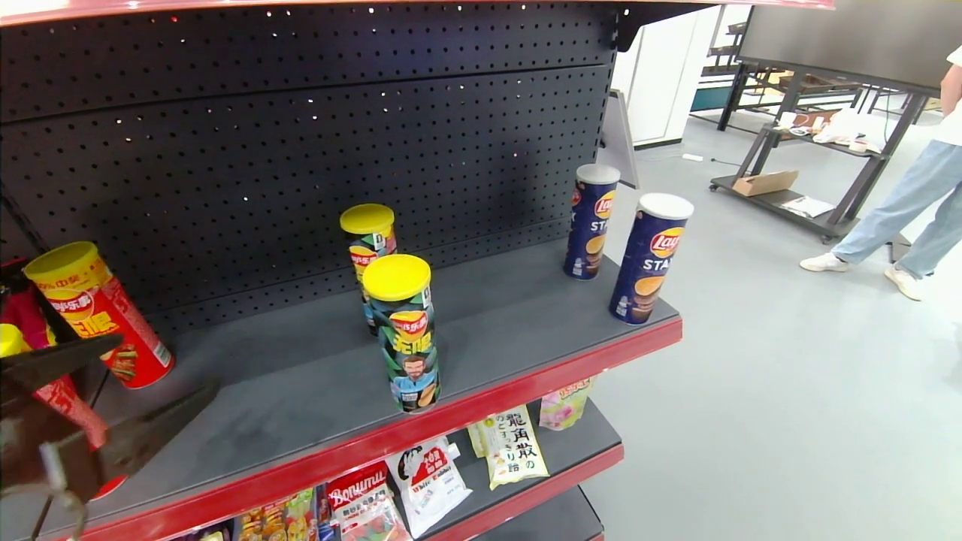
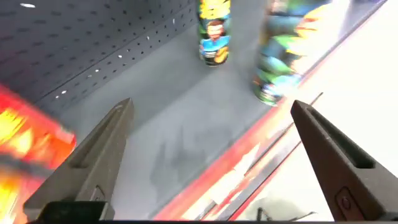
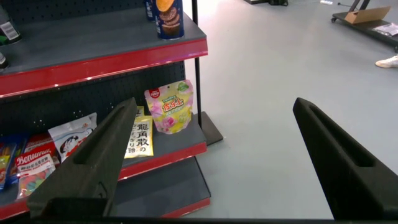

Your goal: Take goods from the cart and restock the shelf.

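Red can [image 1: 98,312]: upright, far end of shelf [image 1: 301,376] at 9 o'clock, close to backboard. Judged light, stiff cardboard tube w/ slick wrap; dents if squeezed hard. Grip mid-body across dia., not at lid.

L gripper [image 1: 169,363]: just beside it at 7 o'clock, fingers spread wide, nothing betw. them.

2nd red can [image 1: 71,406]: behind gripper, mostly covered; upright or leaning, can't tell.

2 green cans [image 1: 402,338] centre; 2 blue cans [image 1: 650,259] at 3 o'clock.

R gripper [image 3: 212,102]: spread, empty, facing lower shelf [image 3: 186,151].
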Robot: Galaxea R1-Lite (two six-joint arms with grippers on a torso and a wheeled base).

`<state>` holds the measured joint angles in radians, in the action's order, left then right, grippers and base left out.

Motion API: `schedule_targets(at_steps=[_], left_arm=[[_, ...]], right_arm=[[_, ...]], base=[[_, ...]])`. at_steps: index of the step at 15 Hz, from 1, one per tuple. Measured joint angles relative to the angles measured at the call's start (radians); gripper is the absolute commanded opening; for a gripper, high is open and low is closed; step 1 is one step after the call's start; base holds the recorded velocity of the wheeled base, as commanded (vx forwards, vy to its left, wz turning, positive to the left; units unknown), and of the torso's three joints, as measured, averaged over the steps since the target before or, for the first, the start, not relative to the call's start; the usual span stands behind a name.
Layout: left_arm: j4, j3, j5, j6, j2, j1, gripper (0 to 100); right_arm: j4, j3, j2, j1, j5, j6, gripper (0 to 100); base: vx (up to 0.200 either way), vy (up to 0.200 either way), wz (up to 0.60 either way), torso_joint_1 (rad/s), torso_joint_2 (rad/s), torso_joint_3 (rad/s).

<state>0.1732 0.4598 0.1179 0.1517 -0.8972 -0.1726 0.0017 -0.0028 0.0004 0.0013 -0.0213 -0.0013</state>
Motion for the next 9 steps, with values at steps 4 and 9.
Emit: schedule_targets(at_steps=[4,9], left_arm=[[-0.270,-0.060,-0.213,-0.128,0.444,0.021,100],[-0.369,-0.162,-0.273,0.016,0.687,0.029,100]], right_arm=[[0.000,0.000,0.000,0.000,0.000,0.000,100],[0.000,0.000,0.000,0.000,-0.008,-0.001,100]], base=[[0.000,0.000,0.00,0.000,0.00,0.000],[0.000,0.000,0.00,0.000,0.00,0.000]])
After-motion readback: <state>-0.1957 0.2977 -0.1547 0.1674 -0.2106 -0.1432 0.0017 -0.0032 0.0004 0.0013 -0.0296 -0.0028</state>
